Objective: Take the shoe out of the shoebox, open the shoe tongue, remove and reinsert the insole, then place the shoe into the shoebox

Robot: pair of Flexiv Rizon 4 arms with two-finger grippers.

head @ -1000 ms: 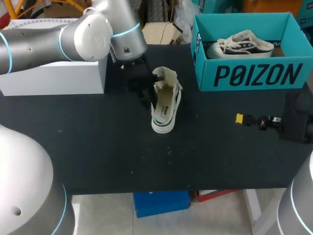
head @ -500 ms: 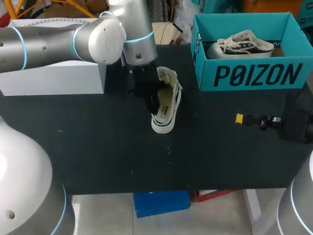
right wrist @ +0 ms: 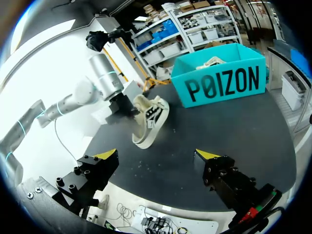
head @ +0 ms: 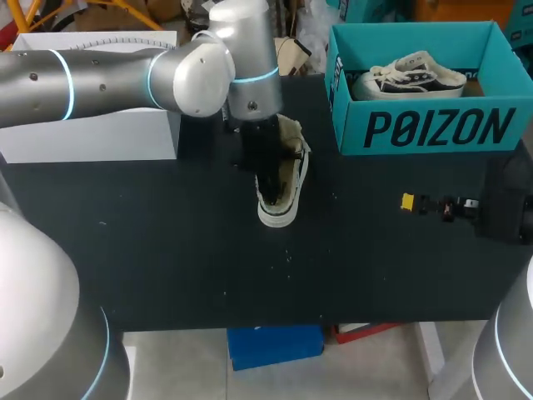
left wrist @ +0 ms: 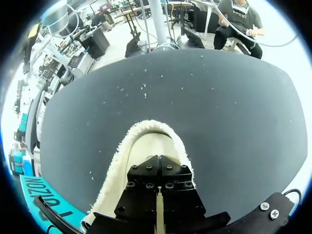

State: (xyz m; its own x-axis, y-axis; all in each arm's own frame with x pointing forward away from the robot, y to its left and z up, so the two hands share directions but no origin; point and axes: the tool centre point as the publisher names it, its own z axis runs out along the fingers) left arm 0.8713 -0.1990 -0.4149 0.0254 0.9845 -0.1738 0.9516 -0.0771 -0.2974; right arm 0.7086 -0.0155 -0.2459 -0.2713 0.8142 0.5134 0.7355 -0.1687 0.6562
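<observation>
Right tool (right wrist: pixel 157 156) hangs spread above the near tabletop (head: pixel 166 250), parked clear of the work, I judge. Farther in, mid-tabletop, the left tool (left wrist: pixel 158 195), fingers pressed together, is sunk into the mouth of the shoe (head: pixel 283 196), likely after the insole; whether it pinches anything is hidden. The left arm (head: pixel 125 75) reaches across level, then drops steeply at the wrist, pointing the tool down. Beyond, apart from the shoe, stands the shoebox (head: pixel 433 125), a second shoe (head: pixel 408 75) inside.
</observation>
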